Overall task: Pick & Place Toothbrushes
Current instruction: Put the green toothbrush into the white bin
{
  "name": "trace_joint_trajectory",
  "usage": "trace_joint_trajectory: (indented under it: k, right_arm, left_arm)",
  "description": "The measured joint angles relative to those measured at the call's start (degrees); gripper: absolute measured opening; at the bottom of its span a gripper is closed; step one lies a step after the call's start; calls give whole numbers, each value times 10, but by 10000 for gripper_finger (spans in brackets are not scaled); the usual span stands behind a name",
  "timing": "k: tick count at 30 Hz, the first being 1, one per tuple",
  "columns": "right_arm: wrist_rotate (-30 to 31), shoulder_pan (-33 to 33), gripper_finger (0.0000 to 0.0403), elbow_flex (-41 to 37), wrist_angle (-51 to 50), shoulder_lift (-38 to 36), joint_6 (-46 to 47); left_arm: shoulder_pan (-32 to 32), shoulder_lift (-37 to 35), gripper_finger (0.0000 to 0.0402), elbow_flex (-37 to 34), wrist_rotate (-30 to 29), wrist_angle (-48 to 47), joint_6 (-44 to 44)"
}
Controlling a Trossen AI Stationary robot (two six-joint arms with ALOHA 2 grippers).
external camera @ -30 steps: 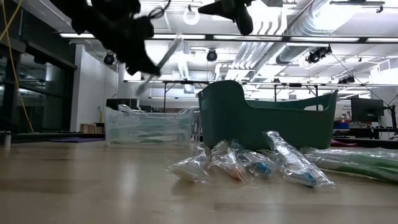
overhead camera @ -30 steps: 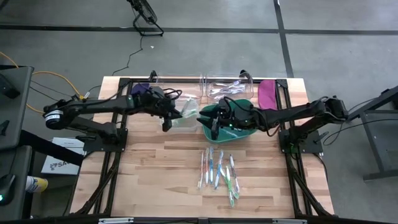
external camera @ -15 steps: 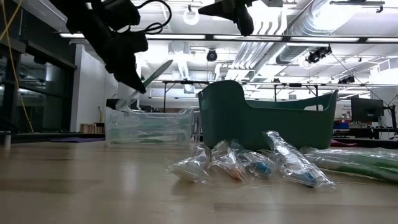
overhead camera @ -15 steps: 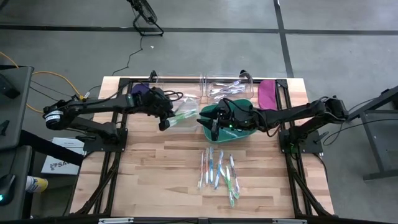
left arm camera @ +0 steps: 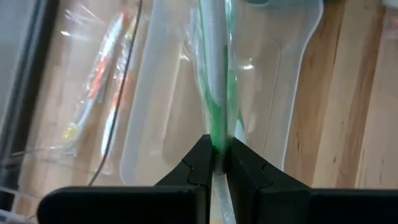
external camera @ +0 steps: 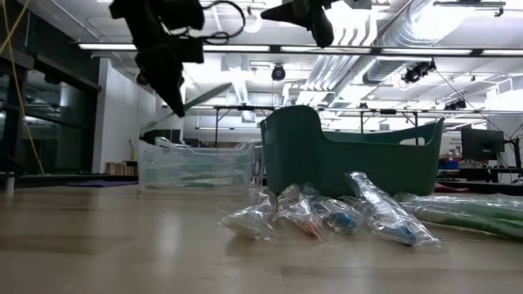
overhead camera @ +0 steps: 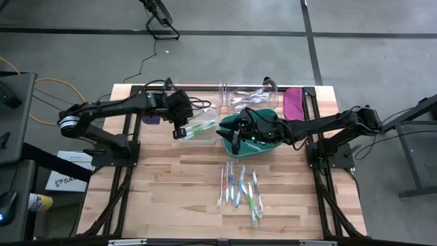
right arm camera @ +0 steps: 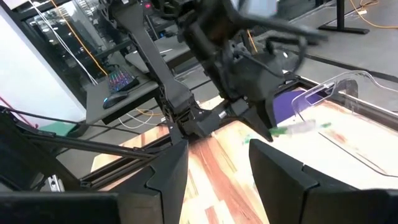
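Note:
My left gripper (overhead camera: 181,131) hangs over the clear bin (overhead camera: 203,133) left of centre, shut on a green toothbrush (overhead camera: 199,127) in a clear wrapper. In the low view this toothbrush (external camera: 204,92) sticks out from the gripper (external camera: 175,104) above the bin (external camera: 196,165). Several wrapped toothbrushes (overhead camera: 239,190) lie on the table nearer the front. My right gripper (overhead camera: 235,140) waits open above the green basket (overhead camera: 263,145), nothing between its fingers (right arm camera: 168,174). My left gripper pinches the wrapped green toothbrush between its two fingertips (left arm camera: 200,163), on the handle (left arm camera: 217,138) near one end. The fingers slant down from the table's left and cross the toothbrush at a wide angle. It juts out from between them, lifted clear above the clear bin.
More clear bins (overhead camera: 247,96) stand along the far edge, with a purple paddle-shaped piece (overhead camera: 293,102) at the far right. Another wrapped toothbrush (left arm camera: 99,93) lies beside the clear bin. Bare wood lies to the front left.
My left gripper has tipped to point more steeply down and drawn back a little toward the table's left and far side, still shut. The toothbrush, which slanted steeply up, now lies flatter over the clear bin.

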Motion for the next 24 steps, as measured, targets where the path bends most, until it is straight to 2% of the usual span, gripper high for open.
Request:
trace_joint_trajectory:
  k: [11,24]
  right_arm:
    - [0,0,165,0,-8,0,5]
    - [0,0,165,0,-19,0,24]
  left_arm:
    - [0,103,25,26,34,-2,-4]
    - [0,162,26,26,43,5,-4]
